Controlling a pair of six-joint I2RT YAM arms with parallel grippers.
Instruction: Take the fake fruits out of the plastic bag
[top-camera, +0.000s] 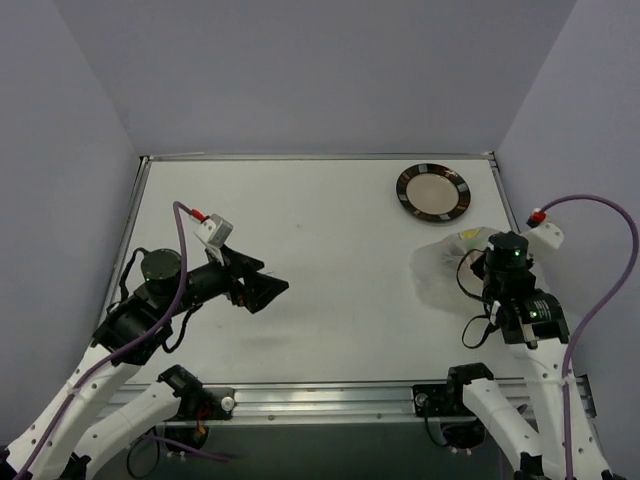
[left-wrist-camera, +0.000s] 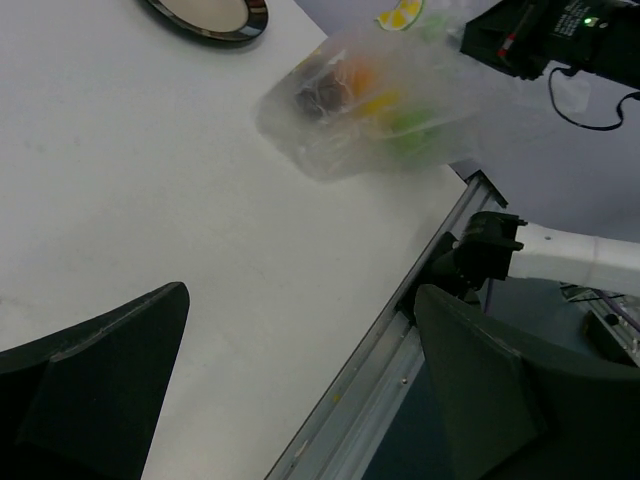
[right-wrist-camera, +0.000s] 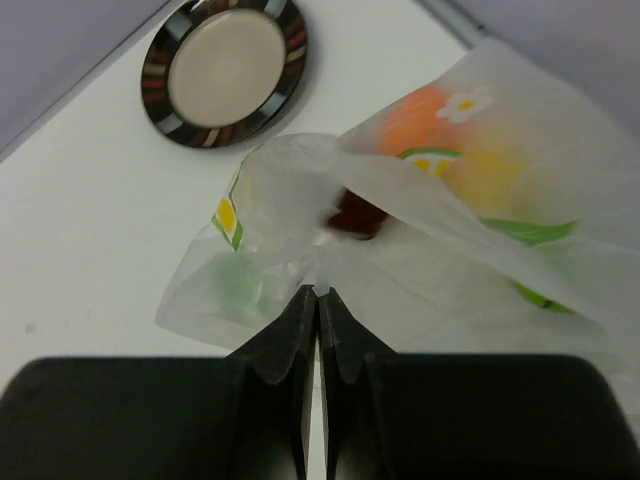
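The plastic bag (right-wrist-camera: 420, 230) is translucent white film with small printed flowers. It lies at the table's right side (top-camera: 440, 270) and also shows in the left wrist view (left-wrist-camera: 380, 105). Fake fruits show through it: an orange one (right-wrist-camera: 420, 115), a yellow one (right-wrist-camera: 490, 175), a dark red one (right-wrist-camera: 358, 215) and a green one (right-wrist-camera: 540, 240). My right gripper (right-wrist-camera: 318, 292) is shut on a pinch of the bag's film. My left gripper (top-camera: 268, 290) is open and empty, over the table's left half and far from the bag.
A round dark-rimmed plate (top-camera: 433, 192) with a cream centre sits at the back right, just beyond the bag. The table's metal front rail (left-wrist-camera: 400, 350) runs along the near edge. Grey walls enclose the table on three sides.
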